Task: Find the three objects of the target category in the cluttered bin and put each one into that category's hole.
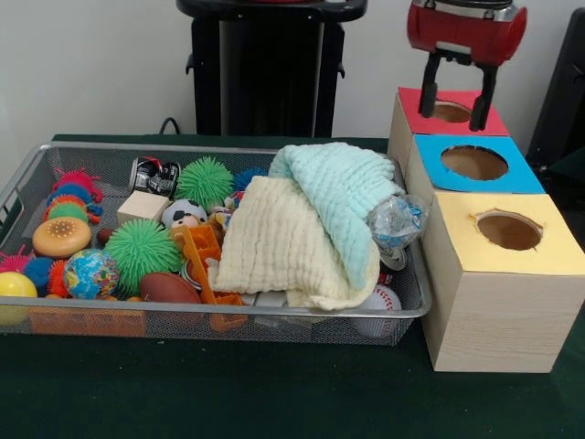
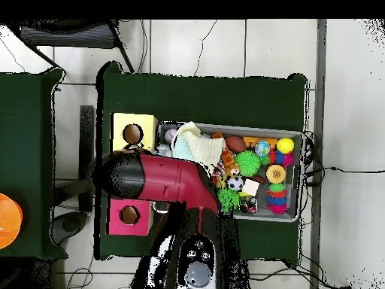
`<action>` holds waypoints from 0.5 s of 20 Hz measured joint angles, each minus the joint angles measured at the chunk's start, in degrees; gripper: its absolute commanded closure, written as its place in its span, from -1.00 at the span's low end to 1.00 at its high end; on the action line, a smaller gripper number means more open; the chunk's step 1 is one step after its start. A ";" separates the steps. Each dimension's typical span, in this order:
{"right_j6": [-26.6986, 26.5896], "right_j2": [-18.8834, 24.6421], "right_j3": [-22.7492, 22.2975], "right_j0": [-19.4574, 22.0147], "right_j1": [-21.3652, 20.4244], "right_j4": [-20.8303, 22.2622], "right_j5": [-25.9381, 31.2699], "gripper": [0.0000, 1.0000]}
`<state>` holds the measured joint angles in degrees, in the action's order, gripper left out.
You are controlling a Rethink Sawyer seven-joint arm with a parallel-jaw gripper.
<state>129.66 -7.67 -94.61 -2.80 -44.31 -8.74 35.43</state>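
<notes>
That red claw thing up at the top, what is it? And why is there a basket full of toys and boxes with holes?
The red thing is a robot arm, and the claw is its gripper, the part that picks things up. Its two black fingers are open and hold nothing; they hang over the blue box. One picture is taken from across the table. The other looks straight down, where the red arm hides part of the boxes. Next to the red box stand a blue box and a yellow box, each with a round hole on top. The wire basket holds toys: a spiky green ball, a small globe ball, a toy football, and two soft cloths heaped on top.
</notes>
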 measured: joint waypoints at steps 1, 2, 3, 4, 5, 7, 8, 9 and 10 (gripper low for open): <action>0.00 0.40 0.03 2.06 0.05 0.02 0.01 -1.00; 0.00 0.55 0.09 2.91 0.11 0.04 0.01 -1.00; 0.00 0.66 0.21 3.82 0.21 0.05 0.01 -1.00; 0.00 0.78 0.33 4.74 0.32 0.07 0.00 -1.00; 0.00 0.85 0.42 5.33 0.41 0.08 0.00 -1.00; 0.00 1.21 0.85 7.74 0.92 0.11 -0.01 -1.00; 0.00 1.32 0.94 8.44 1.22 0.11 -0.08 -1.00; 0.00 1.44 1.03 9.15 1.53 0.11 -0.14 -1.00; 0.00 1.62 1.04 9.89 1.99 0.12 -0.43 -1.00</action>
<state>129.66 -6.05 -93.57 7.09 -42.32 -8.62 35.00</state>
